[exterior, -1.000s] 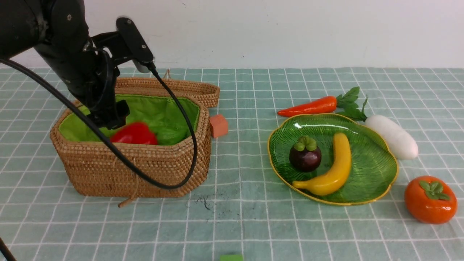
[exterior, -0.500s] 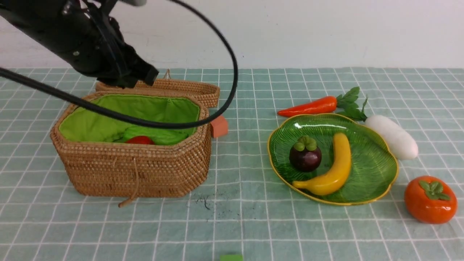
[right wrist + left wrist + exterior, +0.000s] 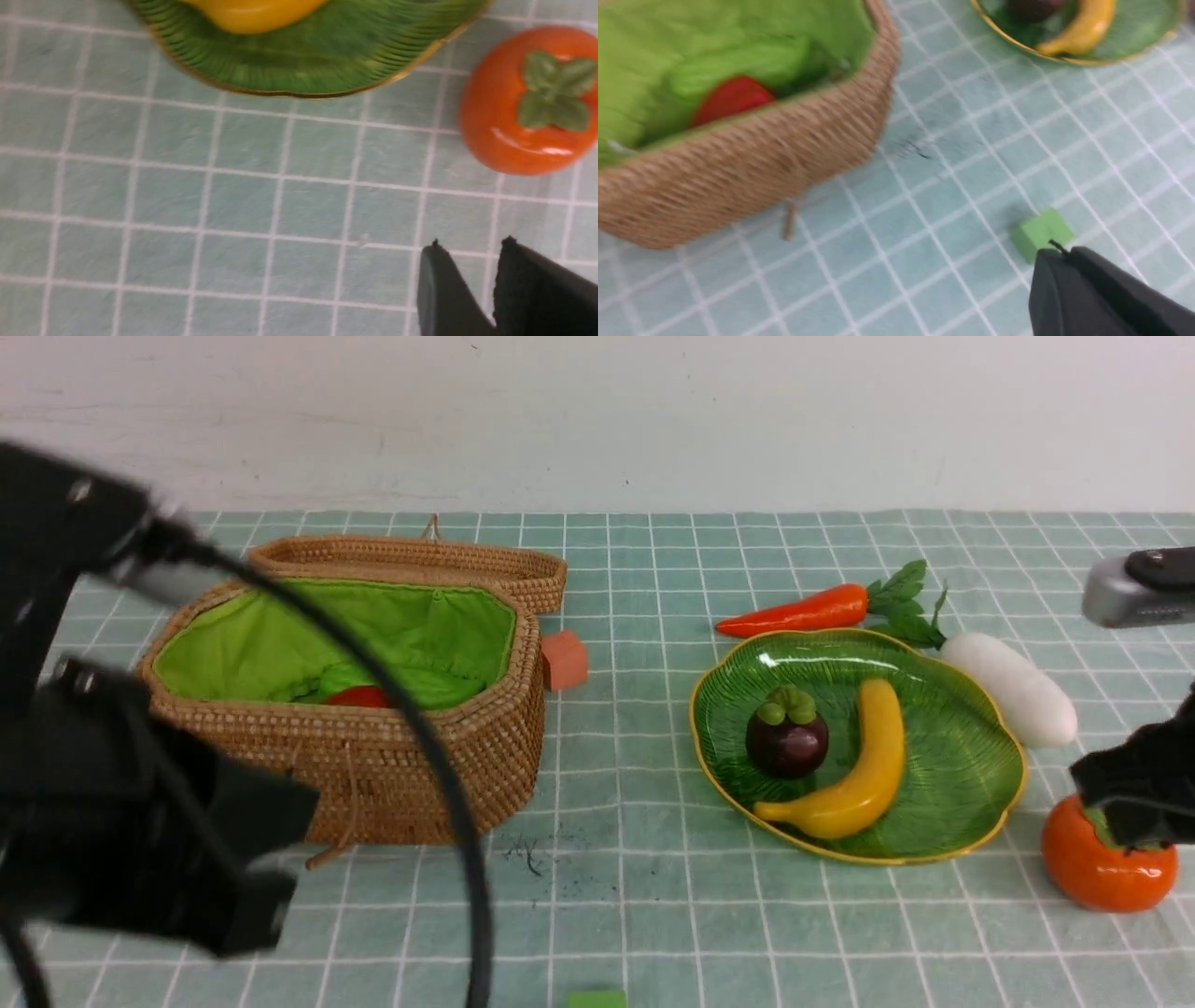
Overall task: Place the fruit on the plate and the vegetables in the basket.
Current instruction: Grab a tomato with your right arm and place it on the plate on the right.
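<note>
Jaws of my right gripper [image 3: 466,242] stand parted a little, holding nothing, probably brought here for the persimmon [image 3: 1109,863]. That sits upright beside the plate [image 3: 952,784], calyx up; squat, it has no long axis to match. My left gripper [image 3: 1050,249] is closed on nothing, likely drawn aside because the pepper [image 3: 733,100] lies in the basket [image 3: 485,747].
</note>
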Controlling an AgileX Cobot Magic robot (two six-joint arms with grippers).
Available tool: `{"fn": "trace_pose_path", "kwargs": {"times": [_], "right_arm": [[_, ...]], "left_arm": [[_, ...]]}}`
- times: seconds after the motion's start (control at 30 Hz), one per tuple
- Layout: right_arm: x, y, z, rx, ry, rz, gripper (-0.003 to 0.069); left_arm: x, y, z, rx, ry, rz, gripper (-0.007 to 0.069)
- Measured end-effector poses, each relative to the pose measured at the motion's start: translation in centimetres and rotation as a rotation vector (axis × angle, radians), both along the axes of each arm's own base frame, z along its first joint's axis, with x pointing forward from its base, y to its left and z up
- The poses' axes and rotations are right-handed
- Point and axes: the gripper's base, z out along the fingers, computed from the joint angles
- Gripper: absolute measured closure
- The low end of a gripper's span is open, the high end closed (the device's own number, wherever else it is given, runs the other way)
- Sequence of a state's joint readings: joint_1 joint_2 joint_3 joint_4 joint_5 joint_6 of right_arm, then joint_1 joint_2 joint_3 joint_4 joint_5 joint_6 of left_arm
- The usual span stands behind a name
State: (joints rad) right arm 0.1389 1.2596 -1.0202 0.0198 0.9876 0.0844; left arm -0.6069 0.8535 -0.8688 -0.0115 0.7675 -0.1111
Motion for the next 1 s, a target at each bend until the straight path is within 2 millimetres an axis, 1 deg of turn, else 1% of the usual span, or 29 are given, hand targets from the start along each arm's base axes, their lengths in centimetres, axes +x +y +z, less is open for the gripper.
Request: {"fn": "trace_pose_path", "kwargs": {"times": [0.03,0.07,0.13,0.17,0.2,0.23,0.3,0.33,0.37,0.4,0.43,0.47,0.5,0.53,0.6,0.67,0.8,0.93,0.97,1.0], "right_arm": [[0.7,-1.8,-0.6,0.014,0.019,-0.081,0.0463],[0.9,-2.3,-0.7,0.019,0.025,-0.105,0.0463],[1.8,-5.4,-1.8,0.061,0.047,-0.248,0.0454],[1.9,-5.6,-1.9,0.063,0.050,-0.256,0.0452],[2.4,-7.0,-2.7,0.078,0.067,-0.301,0.0432],[2.7,-7.8,-3.3,0.090,0.075,-0.322,0.0411],[3.1,-8.2,-3.7,0.105,0.079,-0.335,0.0389],[3.6,-8.8,-4.4,0.120,0.081,-0.343,0.0357],[4.6,-9.7,-5.8,0.165,0.082,-0.380,0.0277],[5.0,-9.9,-6.2,0.188,0.074,-0.391,0.0251],[5.6,-10.4,-7.3,0.222,0.081,-0.409,0.0188],[6.1,-10.6,-8.1,0.249,0.087,-0.412,0.0144],[6.2,-10.6,-8.3,0.252,0.086,-0.414,0.0127],[6.5,-10.7,-8.8,0.265,0.092,-0.411,0.0104],[7.1,-10.9,-10.1,0.279,0.102,-0.392,0.0033],[7.8,-10.9,-11.3,0.299,0.105,-0.393,-0.0007],[8.4,-10.8,-11.8,0.334,0.101,-0.378,-0.0011],[8.6,-10.6,-12.0,0.356,0.099,-0.358,0.0019],[8.6,-10.5,-12.0,0.364,0.096,-0.349,0.0047],[8.6,-10.5,-12.0,0.363,0.096,-0.347,0.0047]], "left_arm": [[-1.4,0.6,-0.9,-0.040,-0.038,-0.017,0.0638],[-1.6,0.7,-1.1,-0.046,-0.040,-0.018,0.0638],[-3.5,1.9,-2.9,-0.098,-0.084,-0.023,0.0638],[-3.6,2.0,-2.8,-0.105,-0.092,-0.023,0.0638],[-4.4,2.5,-3.4,-0.132,-0.111,-0.023,0.0638],[-4.9,2.8,-3.7,-0.153,-0.124,-0.023,0.0638],[-5.3,3.0,-3.9,-0.169,-0.137,-0.023,0.0638],[-5.5,3.2,-4.0,-0.179,-0.147,-0.023,0.0638],[-5.9,3.4,-4.1,-0.196,-0.166,-0.023,0.0638],[-5.9,3.5,-4.1,-0.201,-0.172,-0.022,0.0638],[-6.0,3.5,-4.2,-0.202,-0.174,-0.022,0.0638],[-6.0,3.6,-4.1,-0.204,-0.176,-0.022,0.0638],[-6.0,3.6,-4.1,-0.204,-0.176,-0.022,0.0638],[-6.0,3.6,-4.1,-0.205,-0.178,-0.022,0.0638],[-6.0,3.5,-4.1,-0.206,-0.180,-0.022,0.0638],[-6.0,3.5,-4.2,-0.205,-0.177,-0.022,0.0638],[-6.0,3.5,-4.2,-0.206,-0.178,-0.022,0.0638],[-6.0,3.5,-4.2,-0.206,-0.178,-0.022,0.0638],[-6.0,3.5,-4.2,-0.206,-0.178,-0.022,0.0638],[-6.0,3.5,-4.2,-0.206,-0.178,-0.022,0.0638]]}}
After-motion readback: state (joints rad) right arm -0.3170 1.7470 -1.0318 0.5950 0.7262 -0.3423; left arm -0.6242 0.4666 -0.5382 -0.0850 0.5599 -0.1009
